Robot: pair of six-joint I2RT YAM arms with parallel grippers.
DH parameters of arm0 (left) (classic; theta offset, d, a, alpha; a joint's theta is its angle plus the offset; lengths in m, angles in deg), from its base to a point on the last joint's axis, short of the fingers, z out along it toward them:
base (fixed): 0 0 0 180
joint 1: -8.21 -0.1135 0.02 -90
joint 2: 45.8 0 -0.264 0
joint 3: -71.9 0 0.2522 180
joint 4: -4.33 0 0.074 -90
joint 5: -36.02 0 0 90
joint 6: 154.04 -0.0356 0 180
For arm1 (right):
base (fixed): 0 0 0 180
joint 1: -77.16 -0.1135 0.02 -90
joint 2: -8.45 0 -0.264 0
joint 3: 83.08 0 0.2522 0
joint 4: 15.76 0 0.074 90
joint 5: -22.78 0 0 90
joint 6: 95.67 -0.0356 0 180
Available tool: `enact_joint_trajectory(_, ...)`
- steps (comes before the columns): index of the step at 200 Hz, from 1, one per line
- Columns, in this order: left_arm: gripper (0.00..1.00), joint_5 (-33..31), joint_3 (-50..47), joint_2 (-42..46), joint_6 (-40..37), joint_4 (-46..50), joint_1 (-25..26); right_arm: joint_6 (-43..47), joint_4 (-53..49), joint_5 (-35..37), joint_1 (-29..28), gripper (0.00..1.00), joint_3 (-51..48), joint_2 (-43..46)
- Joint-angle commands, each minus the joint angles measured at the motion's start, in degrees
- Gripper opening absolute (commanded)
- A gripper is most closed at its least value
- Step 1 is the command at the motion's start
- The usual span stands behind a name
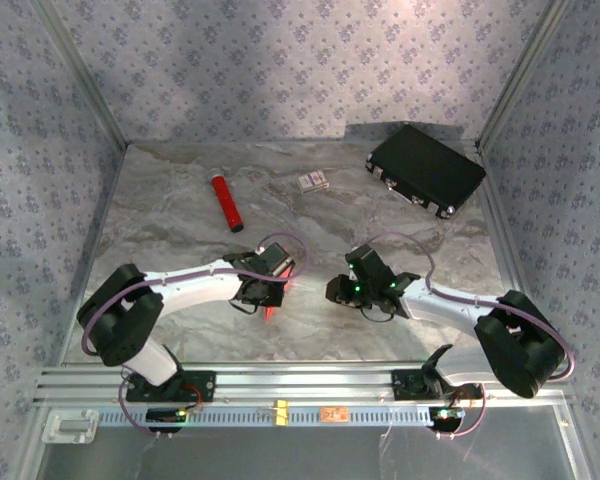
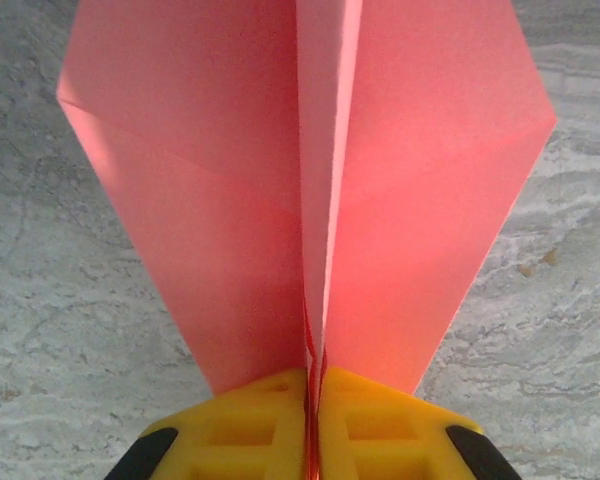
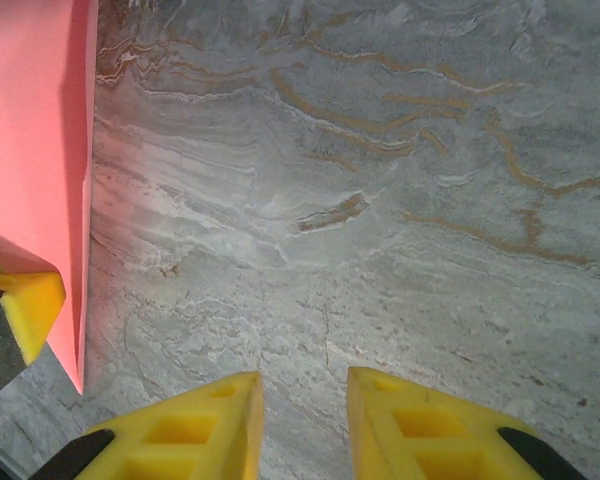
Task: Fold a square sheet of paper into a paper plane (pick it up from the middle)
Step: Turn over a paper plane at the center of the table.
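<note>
The pink-red square sheet of paper stands folded as a paper plane [image 2: 210, 200] with two wings and a centre crease. My left gripper [image 2: 313, 375] is shut on that crease, its yellow fingers [image 2: 240, 420] pressed together on the fold. From above, the left gripper [image 1: 265, 295] hangs over the table's middle with a red sliver of the plane [image 1: 269, 313] under it. My right gripper [image 1: 335, 290] faces it from the right, a short gap away. In the right wrist view the right gripper [image 3: 303, 385] is open over bare marble, with the plane [image 3: 30, 150] at the left edge.
A glossy red cylinder [image 1: 227, 203] lies at the back left. A small printed card [image 1: 314, 181] lies at the back middle, and a black case [image 1: 426, 169] sits in the back right corner. Patterned walls enclose the marble table [image 1: 180, 240] on three sides.
</note>
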Motion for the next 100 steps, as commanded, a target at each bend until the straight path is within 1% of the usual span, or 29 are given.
enact_joint_trajectory(1, 0.1, 0.32, 0.65, -0.77, 0.26, 0.62, 0.39, 0.5, -0.45, -0.14, -0.35, 0.29, 1.23, -0.52)
enact_joint_trajectory(100, 0.12, 1.5, 0.99, -3.2, -0.34, 0.04, 0.41, 0.57, -0.9, -0.09, -0.55, 0.3, 1.35, -0.46)
